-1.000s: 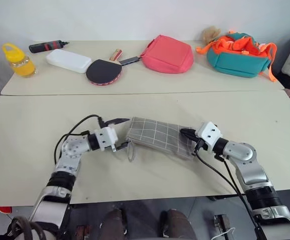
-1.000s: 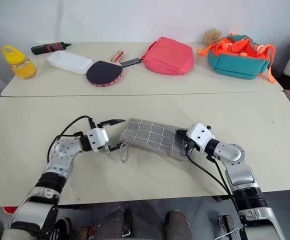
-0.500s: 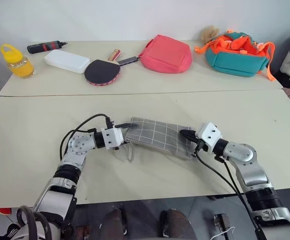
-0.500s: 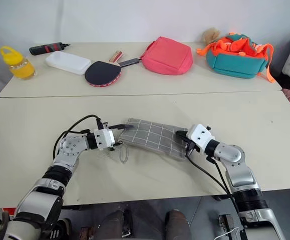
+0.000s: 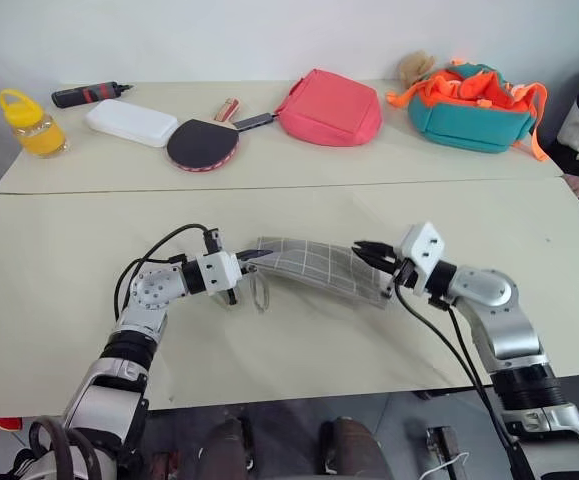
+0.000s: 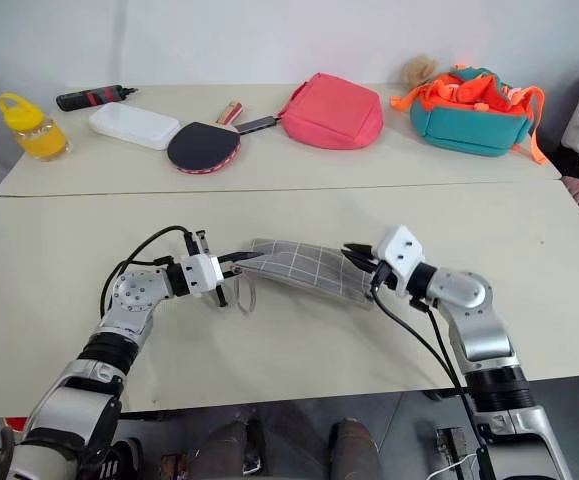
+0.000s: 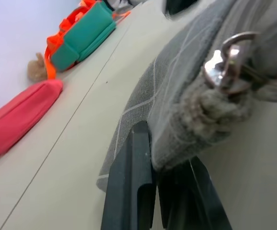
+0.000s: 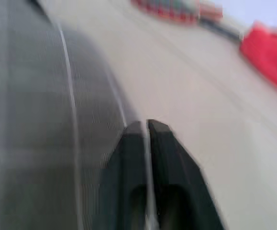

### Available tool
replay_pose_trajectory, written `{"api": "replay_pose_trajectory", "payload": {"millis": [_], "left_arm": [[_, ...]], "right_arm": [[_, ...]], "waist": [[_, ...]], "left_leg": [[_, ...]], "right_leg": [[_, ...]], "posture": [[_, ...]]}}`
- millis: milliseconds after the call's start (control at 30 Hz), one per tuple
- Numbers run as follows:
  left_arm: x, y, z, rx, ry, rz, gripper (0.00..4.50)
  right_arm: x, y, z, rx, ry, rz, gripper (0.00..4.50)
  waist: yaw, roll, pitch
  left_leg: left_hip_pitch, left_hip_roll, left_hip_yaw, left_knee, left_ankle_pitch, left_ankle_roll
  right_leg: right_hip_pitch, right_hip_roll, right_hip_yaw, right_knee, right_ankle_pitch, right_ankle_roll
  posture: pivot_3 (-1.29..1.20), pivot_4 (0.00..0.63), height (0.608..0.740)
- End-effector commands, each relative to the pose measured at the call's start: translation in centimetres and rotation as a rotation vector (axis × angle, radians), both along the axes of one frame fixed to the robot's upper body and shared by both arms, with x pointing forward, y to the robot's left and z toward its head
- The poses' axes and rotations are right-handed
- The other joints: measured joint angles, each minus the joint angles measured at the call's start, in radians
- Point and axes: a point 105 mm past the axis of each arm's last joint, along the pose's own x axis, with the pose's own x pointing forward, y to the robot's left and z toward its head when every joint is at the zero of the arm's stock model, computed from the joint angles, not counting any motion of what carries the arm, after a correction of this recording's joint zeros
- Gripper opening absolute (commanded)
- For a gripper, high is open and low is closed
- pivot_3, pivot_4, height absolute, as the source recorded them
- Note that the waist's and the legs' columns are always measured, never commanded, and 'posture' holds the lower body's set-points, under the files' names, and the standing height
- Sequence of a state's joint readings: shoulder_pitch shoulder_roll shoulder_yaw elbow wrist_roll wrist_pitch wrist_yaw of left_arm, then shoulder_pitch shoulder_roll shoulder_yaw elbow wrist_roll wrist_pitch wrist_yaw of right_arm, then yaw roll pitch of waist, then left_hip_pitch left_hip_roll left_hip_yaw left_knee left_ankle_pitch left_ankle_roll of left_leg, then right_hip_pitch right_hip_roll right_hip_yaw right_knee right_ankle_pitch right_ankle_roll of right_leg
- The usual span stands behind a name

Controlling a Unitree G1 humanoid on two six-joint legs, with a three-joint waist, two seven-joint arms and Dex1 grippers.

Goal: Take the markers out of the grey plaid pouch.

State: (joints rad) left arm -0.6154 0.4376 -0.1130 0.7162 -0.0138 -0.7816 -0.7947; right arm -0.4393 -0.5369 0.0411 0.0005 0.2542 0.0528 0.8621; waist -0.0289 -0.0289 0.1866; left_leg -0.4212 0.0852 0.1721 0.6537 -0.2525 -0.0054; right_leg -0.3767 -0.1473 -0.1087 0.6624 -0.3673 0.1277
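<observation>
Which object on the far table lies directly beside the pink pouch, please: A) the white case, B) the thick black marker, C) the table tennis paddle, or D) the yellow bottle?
C: the table tennis paddle lies with its handle reaching toward the pink pouch, while the white case, yellow bottle and thick black marker sit farther along the table.

Yellow bottle [image 5: 29,122] sitting at the far counter's [image 5: 299,160] left end, thick black marker [image 5: 91,93] lying behind a white case [image 5: 134,122], black paddle [image 5: 203,145] resting beside it, pink pouch [image 5: 331,107] lying mid-counter, teal and orange backpack [image 5: 477,107] sitting toward the right end.
</observation>
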Motion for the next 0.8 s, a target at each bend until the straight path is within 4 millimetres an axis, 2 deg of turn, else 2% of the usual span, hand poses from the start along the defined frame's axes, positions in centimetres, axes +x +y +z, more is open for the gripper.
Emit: {"api": "replay_pose_trajectory", "payload": {"millis": [33, 200, 300, 400, 600, 700, 800], "left_arm": [[0.5, 0.8, 1.5, -0.041, -0.018, 0.092, 0.00], [0.5, 1.4, 2.8, -0.121, 0.021, 0.225, 0.00], [0.0, 1.4, 3.7, -0.188, 0.066, 0.262, 0.00], [-0.5, 1.3, 3.9, -0.206, 0.098, 0.273, 0.00], [-1.4, 1.3, 4.0, -0.205, 0.129, 0.266, 0.00], [-1.5, 1.3, 4.2, -0.220, 0.137, 0.271, 0.00], [-1.1, 1.5, 4.1, -0.214, 0.142, 0.295, 0.00]], "right_arm": [[-2.0, 1.9, 3.5, -0.013, -0.095, 0.124, 1.69], [-4.2, 4.1, 2.1, -0.251, -0.171, 0.248, 3.41], [-4.1, 4.7, 1.0, -0.387, -0.269, 0.250, 3.41], [-2.8, 4.1, 0.0, -0.509, -0.346, 0.204, 3.41], [-0.3, 3.3, 0.4, -0.542, -0.444, 0.096, 3.41], [0.0, 3.6, 1.5, -0.481, -0.475, 0.078, 3.41], [-0.6, 4.3, 2.2, -0.424, -0.487, 0.108, 3.41]], "waist": [[0.001, 0.000, 0.000], [0.004, 0.000, 0.000], [0.003, 0.000, 0.000], [0.003, 0.000, 0.000], [0.001, 0.000, 0.000], [0.001, 0.000, 0.000], [0.002, 0.000, 0.000]], "left_leg": [[0.000, 0.000, 0.000, 0.000, 0.000, 0.000], [-0.001, 0.000, 0.000, 0.000, 0.000, 0.000], [-0.001, 0.000, 0.000, 0.000, 0.000, 0.000], [-0.001, 0.000, 0.001, 0.001, 0.000, 0.000], [0.000, 0.000, 0.001, 0.002, 0.000, 0.000], [0.000, 0.000, 0.001, 0.001, 0.000, 0.000], [0.000, 0.000, 0.001, 0.001, 0.000, 0.000]], "right_leg": [[0.000, 0.000, 0.000, 0.000, 0.000, 0.000], [0.000, 0.000, 0.000, -0.001, 0.000, 0.000], [0.000, 0.000, 0.000, -0.001, 0.000, 0.000], [0.000, 0.000, 0.000, 0.000, 0.000, 0.000], [0.000, 0.000, 0.000, 0.000, 0.000, 0.000], [0.000, 0.000, 0.000, 0.000, 0.000, 0.000], [0.000, 0.000, 0.000, 0.000, 0.000, 0.000]], "posture": [[0.00, 0.150, 0.740], [0.00, 0.150, 0.740], [0.00, 0.150, 0.740], [0.00, 0.150, 0.740], [0.00, 0.150, 0.740], [0.00, 0.150, 0.740], [0.00, 0.150, 0.740]]}}
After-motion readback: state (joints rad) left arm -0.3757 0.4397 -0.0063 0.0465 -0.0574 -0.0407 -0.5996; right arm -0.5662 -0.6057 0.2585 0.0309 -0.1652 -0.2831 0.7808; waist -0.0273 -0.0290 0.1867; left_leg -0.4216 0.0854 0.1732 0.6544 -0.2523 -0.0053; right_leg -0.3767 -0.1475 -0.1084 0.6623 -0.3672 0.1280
